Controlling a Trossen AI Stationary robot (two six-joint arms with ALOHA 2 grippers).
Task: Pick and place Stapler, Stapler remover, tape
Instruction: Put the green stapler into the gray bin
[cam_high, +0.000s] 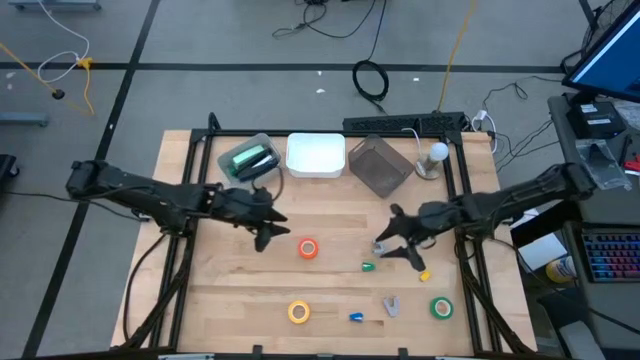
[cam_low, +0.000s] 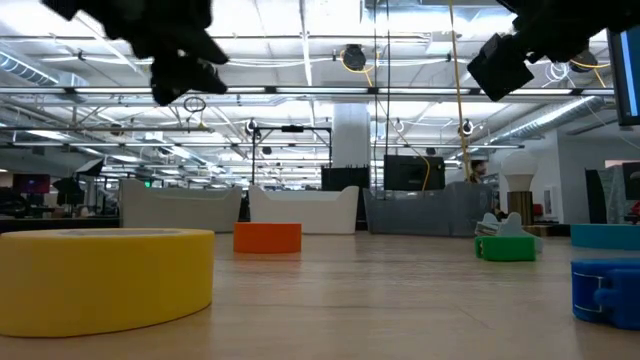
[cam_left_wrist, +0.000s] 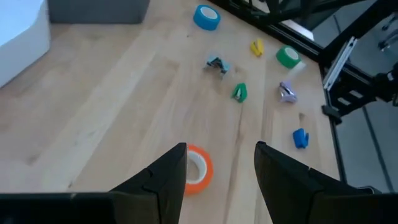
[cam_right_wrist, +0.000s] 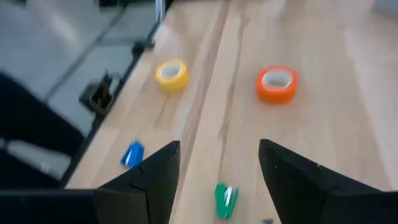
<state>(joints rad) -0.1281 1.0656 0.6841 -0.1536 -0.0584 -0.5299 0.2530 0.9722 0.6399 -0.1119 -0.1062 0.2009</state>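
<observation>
My left gripper (cam_high: 264, 238) (cam_left_wrist: 221, 168) is open above the table, just left of the orange tape roll (cam_high: 308, 249) (cam_left_wrist: 198, 168). My right gripper (cam_high: 392, 240) (cam_right_wrist: 219, 168) is open too, raised over the small grey clip (cam_high: 368, 266) (cam_right_wrist: 226, 200). The yellow roll (cam_high: 299, 312) (cam_right_wrist: 172, 74) and the green roll (cam_high: 441, 307) (cam_left_wrist: 287, 57) lie flat near the near edge. The blue roll (cam_left_wrist: 207, 17) shows only in the left wrist and low views. The green stapler (cam_high: 250, 158) lies in a clear bin. A grey stapler remover (cam_high: 391, 305) (cam_left_wrist: 286, 93) lies near the green roll.
A white bin (cam_high: 316, 155) and a grey bin (cam_high: 380, 165) stand along the far edge, beside the clear bin. Small bits lie about: a blue one (cam_high: 357, 317), a yellow one (cam_high: 424, 274), a grey one (cam_high: 381, 247). Bare wood lies between the grippers and the bins.
</observation>
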